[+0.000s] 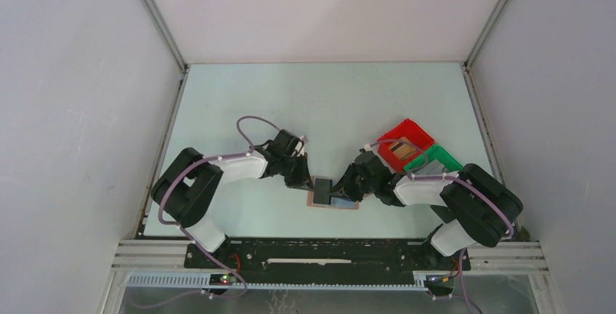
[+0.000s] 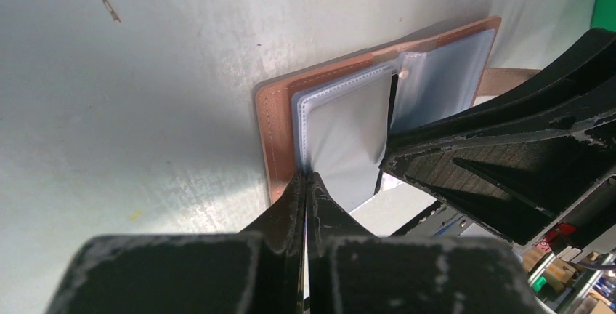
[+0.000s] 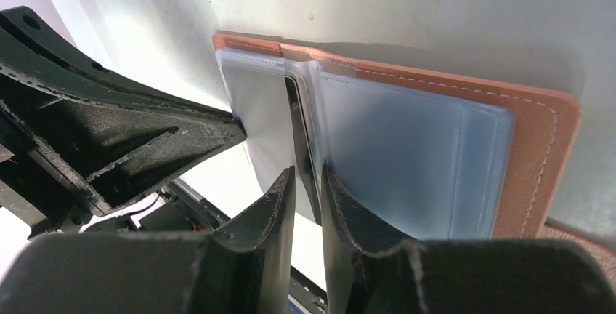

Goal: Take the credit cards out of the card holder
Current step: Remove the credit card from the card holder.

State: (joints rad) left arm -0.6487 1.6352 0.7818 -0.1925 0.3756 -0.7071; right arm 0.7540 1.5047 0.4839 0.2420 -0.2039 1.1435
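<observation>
Card holder [image 3: 537, 154] lies open; left gripper [image 2: 305, 183] clamps its clear sleeve [image 2: 349, 132], right gripper [image 3: 307, 176] straddles its dark card [image 3: 296, 121], fingers narrowly apart; red bin [image 1: 407, 136] and green bin [image 1: 439, 158] sit beyond.

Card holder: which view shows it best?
Right wrist: the open card holder fills the frame, both halves visible. Left wrist shows it farther off, partly blocked; top external shows it mostly uncovered but small.

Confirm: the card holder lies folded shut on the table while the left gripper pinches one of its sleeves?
No: the card holder lies open on the table, inside facing up, as the left wrist view shows. The left gripper does pinch one of its sleeves.
</observation>
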